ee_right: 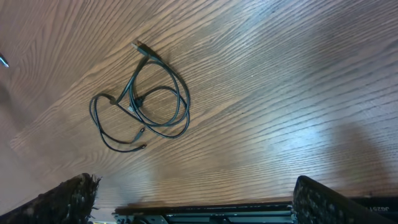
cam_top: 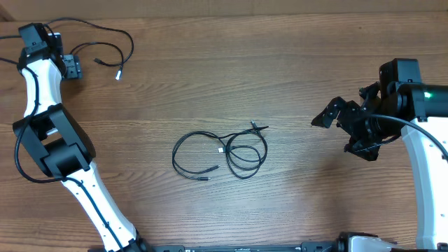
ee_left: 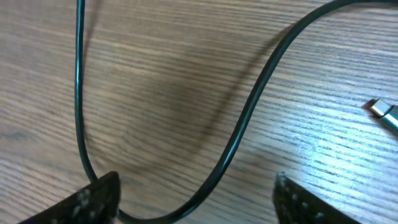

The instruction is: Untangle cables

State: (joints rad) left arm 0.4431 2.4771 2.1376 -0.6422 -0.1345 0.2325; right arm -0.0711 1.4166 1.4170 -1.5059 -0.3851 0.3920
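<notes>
We see the left gripper [ee_left: 196, 183] with fingers apart, a single cable [ee_left: 239, 134] curving between their tips, and the right gripper [ee_right: 196, 183] spread wide too, the tangled cables [cam_top: 227, 148] lying well ahead of it on the table [cam_top: 301, 56].

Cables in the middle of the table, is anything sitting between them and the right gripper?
Nothing visible does. Only bare table lies between the open right gripper and the cables, in both the overhead and right wrist views.
</notes>
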